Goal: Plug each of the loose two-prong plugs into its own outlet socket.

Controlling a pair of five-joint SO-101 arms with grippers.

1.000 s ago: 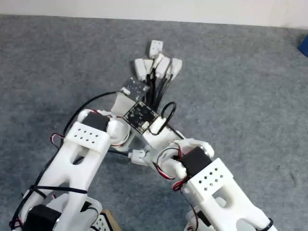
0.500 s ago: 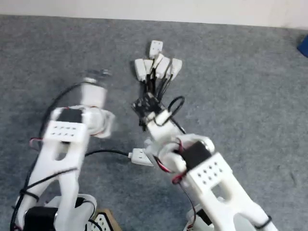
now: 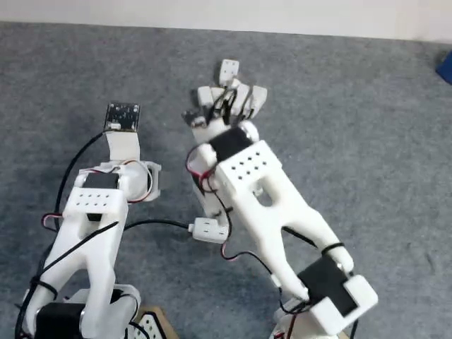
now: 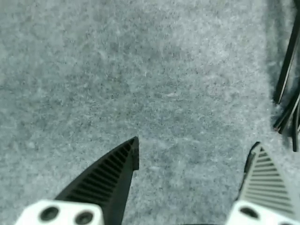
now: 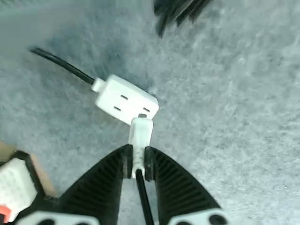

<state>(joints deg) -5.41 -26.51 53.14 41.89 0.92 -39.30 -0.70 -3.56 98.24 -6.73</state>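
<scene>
— Jaws on the left gripper (image 4: 197, 143), seen from its own wrist view?
— Wide apart with nothing between them; grey carpet (image 4: 117, 70) lies beneath; black cords (image 4: 286, 70) run along one edge.
— And the right wrist view?
— Shut tight; the right gripper (image 5: 137, 151) is clamped on a white two-prong plug (image 5: 140, 131); its black cord (image 5: 143, 197) runs back between the fingers; the plug's nose is above the white outlet socket (image 5: 123, 101), not yet touching it; that socket's own cable (image 5: 61, 63) leads away over the carpet.
— The high view?
— It shows the left arm (image 3: 92, 212) over bare carpet, well apart from the cluster of white plugs and sockets (image 3: 229, 95) at the far side; the right arm (image 3: 261, 191) lies extended with its gripper well short of that cluster; an outlet socket (image 3: 210, 230) on a black cable sits between the two arms, just beside the right arm.
</scene>
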